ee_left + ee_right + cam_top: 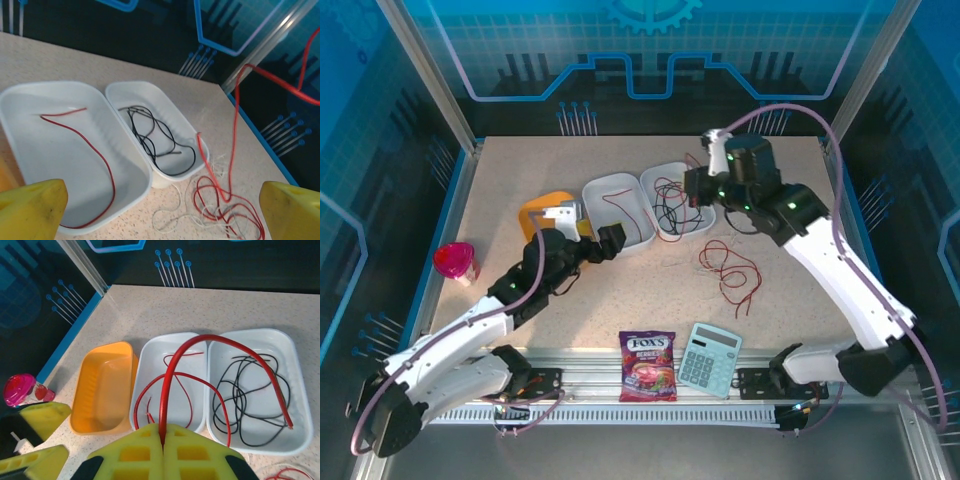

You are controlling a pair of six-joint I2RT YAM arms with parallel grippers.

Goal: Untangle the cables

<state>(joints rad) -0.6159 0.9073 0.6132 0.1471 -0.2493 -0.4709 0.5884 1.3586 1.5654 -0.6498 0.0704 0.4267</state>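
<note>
My right gripper is shut on a red cable. The cable arcs up from the pads and comes down over the right white tray, which holds looped black cables. The left white tray holds a thin red cable. A tangle of red cables and pale whitish cables lies on the table right of the trays. From above, the right gripper hangs over the right tray. My left gripper stands open beside the left tray, its yellow fingertips wide apart and holding nothing.
An orange tray sits left of the white trays, and a pink-lidded cup stands at the far left. A candy bag and a calculator lie at the near edge. Blue walls ring the table.
</note>
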